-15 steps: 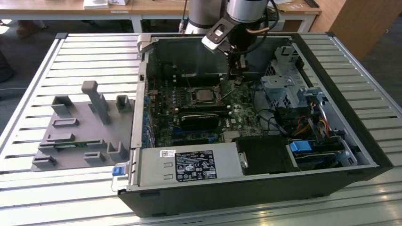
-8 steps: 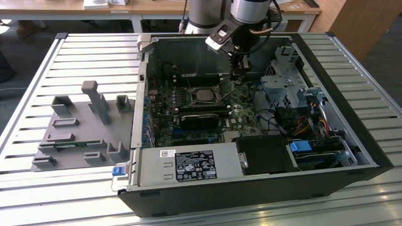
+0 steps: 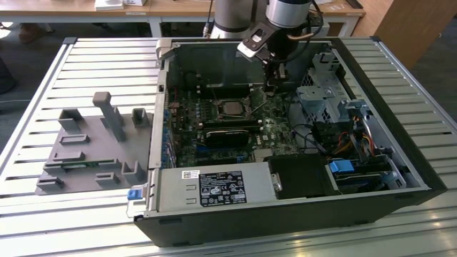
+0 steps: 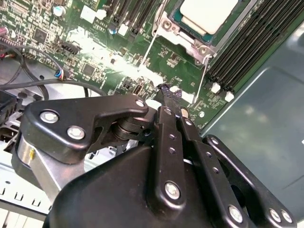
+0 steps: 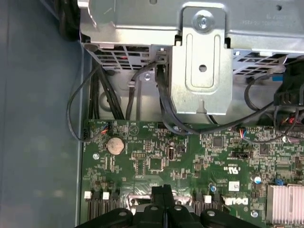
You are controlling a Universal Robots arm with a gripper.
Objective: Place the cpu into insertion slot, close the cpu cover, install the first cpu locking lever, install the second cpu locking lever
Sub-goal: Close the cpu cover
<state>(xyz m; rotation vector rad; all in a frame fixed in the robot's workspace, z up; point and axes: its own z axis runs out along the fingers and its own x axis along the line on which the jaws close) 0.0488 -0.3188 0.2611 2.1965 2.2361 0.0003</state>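
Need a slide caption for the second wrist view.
Shut black gripper poised over green motherboard, near silvery-beige square cpu sitting in its metal-rimmed insertion slot.

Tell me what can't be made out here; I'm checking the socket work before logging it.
1. Cpu: second wrist view, partly cut off by the picture's edge.
2. Slot: exterior view, too small to read its state.
3. Gripper tips: exterior view, too small, lost against dark parts.

One computer case, one motherboard, one cpu, two thin wire levers, one coin battery, one finned heatsink, one power supply box, two blue tabs, one grey fixture block, one slatted table, one arm, one gripper.
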